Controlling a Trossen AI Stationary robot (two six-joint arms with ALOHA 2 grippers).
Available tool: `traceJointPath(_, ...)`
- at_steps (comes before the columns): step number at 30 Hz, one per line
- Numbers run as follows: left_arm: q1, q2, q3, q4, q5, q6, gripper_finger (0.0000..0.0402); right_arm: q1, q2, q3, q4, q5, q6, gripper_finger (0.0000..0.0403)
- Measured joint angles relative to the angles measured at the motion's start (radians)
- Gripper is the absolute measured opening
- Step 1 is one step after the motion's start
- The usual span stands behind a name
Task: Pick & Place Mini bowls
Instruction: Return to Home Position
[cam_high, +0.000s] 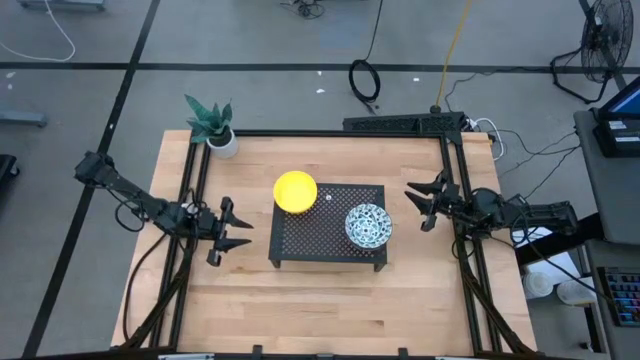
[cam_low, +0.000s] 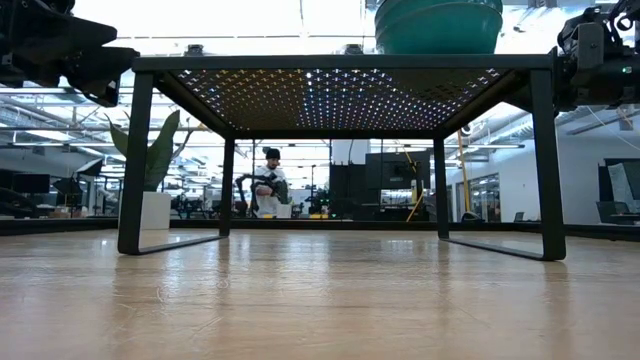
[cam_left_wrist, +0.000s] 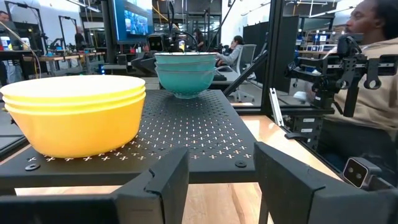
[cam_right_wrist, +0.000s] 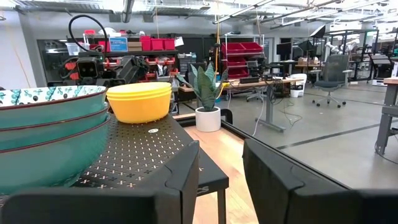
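Observation:
A stack of plain yellow mini bowls (cam_high: 295, 191) stands on the far left corner of a black perforated stand (cam_high: 325, 235) at the middle of the table. A stack of patterned mini bowls (cam_high: 368, 225), teal outside, stands on the stand's right part. My left gripper (cam_high: 243, 229) hovers open just left of the stand, pointing level at it, and the yellow stack (cam_left_wrist: 74, 118) takes up the left part of its wrist view. My right gripper (cam_high: 415, 207) hovers open just right of the stand, with the patterned stack (cam_right_wrist: 43, 137) close in front. Neither gripper has anything between its fingers.
A white pot with a green plant (cam_high: 215, 128) stands at the table's far left corner. Black frame rails (cam_high: 455, 150) run along the far and right edges. A person (cam_left_wrist: 367, 81) sits beyond the table's right side. Bare wood lies at the near side (cam_high: 330, 310).

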Motion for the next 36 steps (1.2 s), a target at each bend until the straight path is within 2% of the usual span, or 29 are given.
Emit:
traceJointPath(17, 0.000, 0.000, 0.000, 0.000, 0.000, 0.000, 0.0161, 0.000, 0.000, 0.000, 0.000, 0.000, 0.000, 0.0111)
traceJointPath(31, 0.000, 0.000, 0.001, 0.000, 0.000, 0.000, 0.0184, 0.000, 0.000, 0.000, 0.000, 0.000, 0.000, 0.0110)
traceJointPath(36, 0.000, 0.000, 0.001, 0.000, 0.000, 0.000, 0.0178, 0.000, 0.000, 0.000, 0.000, 0.000, 0.000, 0.0113)
